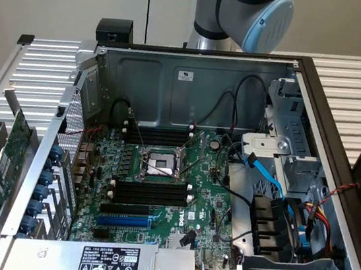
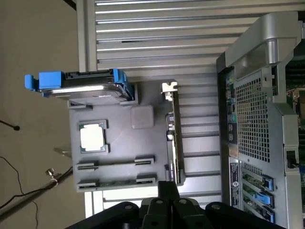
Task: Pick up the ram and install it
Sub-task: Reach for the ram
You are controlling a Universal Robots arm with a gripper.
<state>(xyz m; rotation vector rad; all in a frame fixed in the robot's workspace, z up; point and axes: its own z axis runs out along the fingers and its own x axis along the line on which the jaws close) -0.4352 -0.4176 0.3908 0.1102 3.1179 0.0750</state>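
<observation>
We see an open computer case point(image 1: 147, 84), its motherboard point(image 1: 205, 201) facing up. The CPU socket point(image 1: 161, 166) sits between two banks of black memory slots point(image 1: 149, 193), a blue expansion slot point(image 1: 124, 221) beside the nearer bank. A green expansion card point(image 1: 5, 158) stands outside the case at the exterior view's left; the arm's blue-capped joint point(image 1: 265, 20) shows behind the far wall

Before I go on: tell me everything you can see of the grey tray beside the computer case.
The grey tray looks like matte moulded plastic, lying flat on the slatted metal table beside the open computer case. Its recesses hold a hard drive in a blue carrier, a square processor chip and two long thin sticks in end clips. A green card stands on edge along its side nearest the case.
</observation>
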